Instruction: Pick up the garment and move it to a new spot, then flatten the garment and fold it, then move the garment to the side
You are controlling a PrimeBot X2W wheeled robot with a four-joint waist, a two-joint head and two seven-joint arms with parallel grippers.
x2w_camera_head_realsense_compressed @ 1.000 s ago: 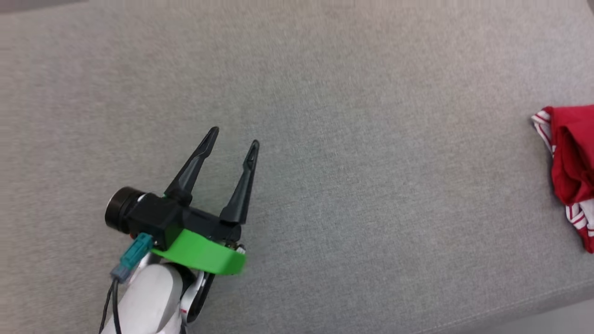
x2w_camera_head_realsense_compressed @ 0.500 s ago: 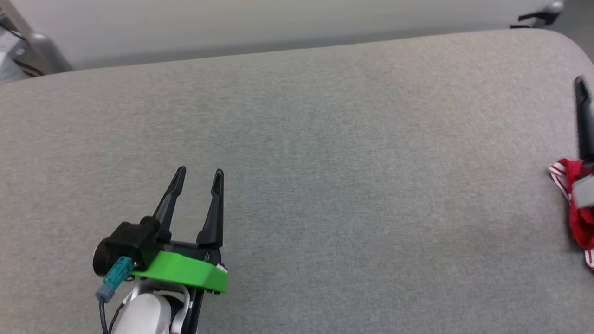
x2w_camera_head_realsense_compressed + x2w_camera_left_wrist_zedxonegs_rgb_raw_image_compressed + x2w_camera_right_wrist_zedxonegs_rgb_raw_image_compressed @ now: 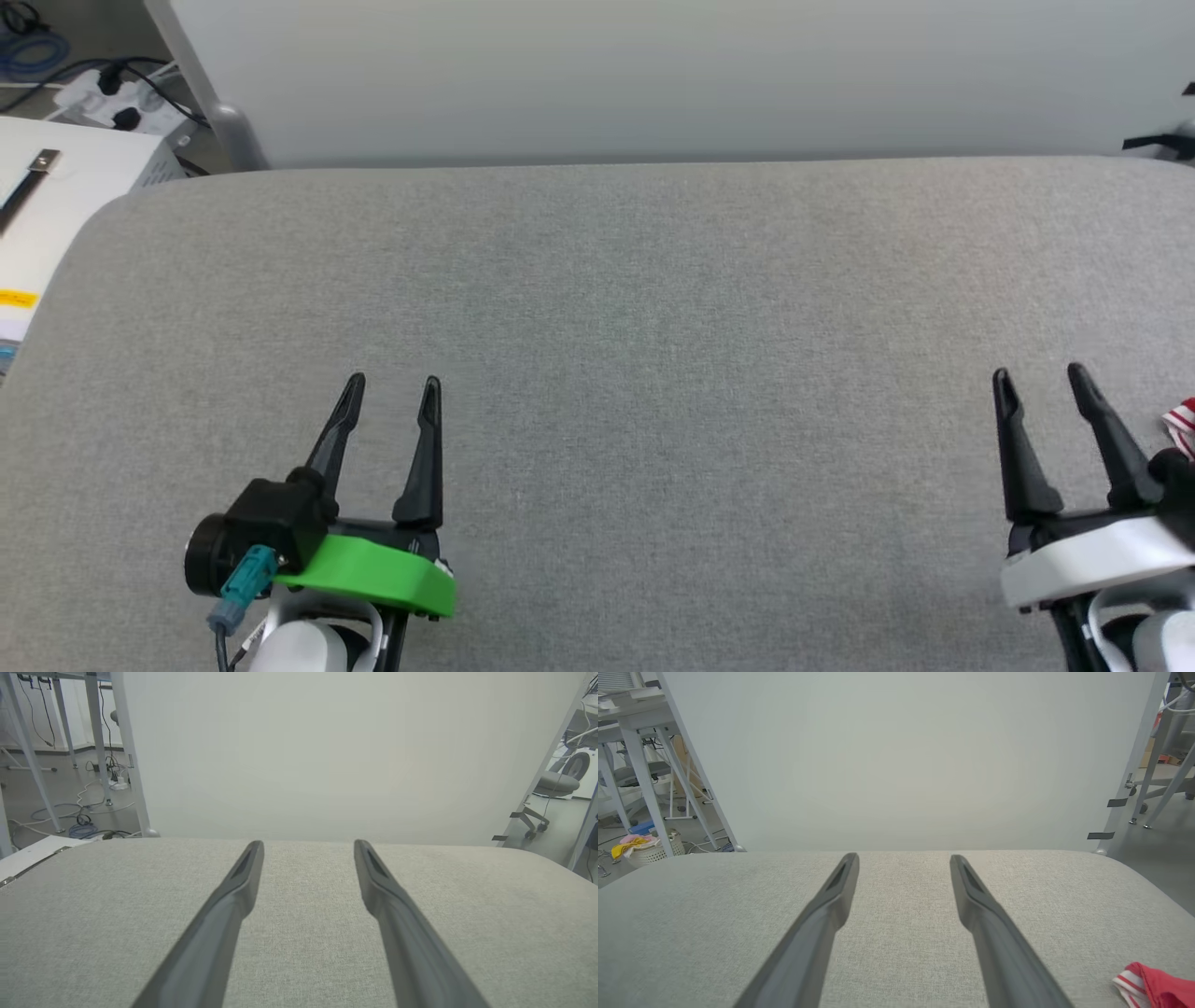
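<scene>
The bunched red jersey garment [image 3: 1182,417] with striped trim lay on the grey fabric surface [image 3: 653,327] just right of the right gripper [image 3: 1038,371], the nearer arm, its 2 fingers spread wide and empty, like the distant left gripper [image 3: 394,380].

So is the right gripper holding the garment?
No, the right gripper is open and empty; the garment lies apart beside it.
</scene>
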